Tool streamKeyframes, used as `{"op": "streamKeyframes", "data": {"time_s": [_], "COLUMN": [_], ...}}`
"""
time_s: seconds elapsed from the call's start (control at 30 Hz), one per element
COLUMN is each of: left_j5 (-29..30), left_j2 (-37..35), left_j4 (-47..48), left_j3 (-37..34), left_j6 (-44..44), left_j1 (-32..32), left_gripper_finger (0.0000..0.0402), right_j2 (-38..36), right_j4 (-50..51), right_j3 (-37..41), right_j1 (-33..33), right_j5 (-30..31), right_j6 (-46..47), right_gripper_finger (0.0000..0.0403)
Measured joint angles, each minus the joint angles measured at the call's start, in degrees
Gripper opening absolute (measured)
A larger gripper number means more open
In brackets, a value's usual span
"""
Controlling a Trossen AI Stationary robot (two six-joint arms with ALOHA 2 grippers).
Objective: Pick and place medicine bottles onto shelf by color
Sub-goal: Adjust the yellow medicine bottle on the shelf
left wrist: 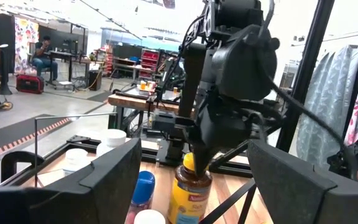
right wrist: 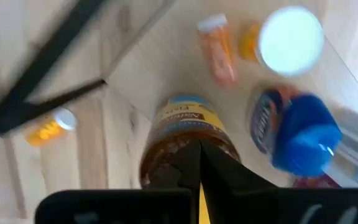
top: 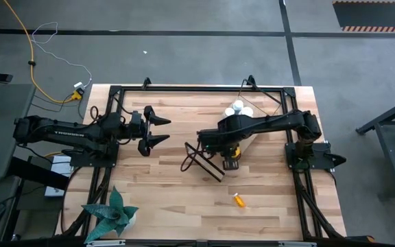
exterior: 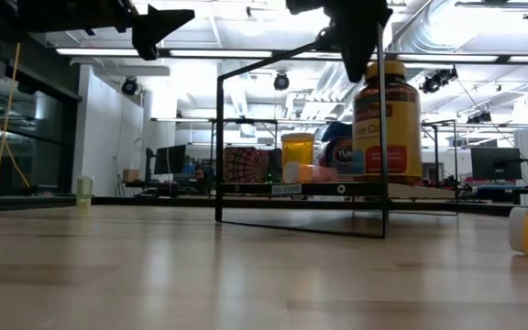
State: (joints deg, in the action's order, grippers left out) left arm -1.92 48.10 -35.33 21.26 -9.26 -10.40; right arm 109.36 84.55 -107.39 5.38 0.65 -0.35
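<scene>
The amber bottle (exterior: 388, 124) with a yellow cap stands upright on the shelf (exterior: 291, 190), whose black wire frame (top: 201, 163) shows at the table's middle. My right gripper (top: 232, 152) is shut beside its cap, holding nothing. A blue bottle (right wrist: 303, 134), a white-capped bottle (right wrist: 291, 37) and a small orange bottle (right wrist: 219, 50) are also on the shelf. Two more white bottles (top: 238, 108) stand farther back. One orange bottle (top: 239, 200) lies on the table near the front. My left gripper (top: 158, 130) is open and empty, left of the shelf. My right gripper points down beside the amber bottle's yellow cap (left wrist: 189, 163). Its fingers (right wrist: 229, 177) do not hold the cap, which shows plainly beside them. The bottle stands upright with its base on the shelf board.
A green plant (top: 112, 209) stands at the table's near left corner. Black frame bars (top: 184, 88) run along the table's far and side edges. People and equipment show in the room beyond the table.
</scene>
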Motion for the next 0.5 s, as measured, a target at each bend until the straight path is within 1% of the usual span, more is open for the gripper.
{"op": "streamKeyframes", "data": {"time_s": [0.13, 0.33, 0.5], "left_j5": [0.01, 0.01, 0.01], "left_j2": [0.00, 0.00, 0.00], "left_j4": [0.13, 0.21, 1.21], "left_j3": [0.00, 0.00, 0.00], "left_j6": [0.00, 0.00, 0.91], "left_j1": [-0.01, 0.00, -0.02], "left_gripper_finger": [0.0282, 0.0282, 0.0282], "right_j2": [0.00, 0.00, -2.48], "right_j4": [1.44, 1.54, -0.05], "right_j3": [0.00, 0.00, -0.21], "right_j1": [-0.65, -1.54, -1.43], "right_j5": [2.26, 6.30, 6.77], "right_j6": [-0.14, -3.36, -2.84], "right_gripper_finger": [0.0000, 0.0000, 0.0000]}}
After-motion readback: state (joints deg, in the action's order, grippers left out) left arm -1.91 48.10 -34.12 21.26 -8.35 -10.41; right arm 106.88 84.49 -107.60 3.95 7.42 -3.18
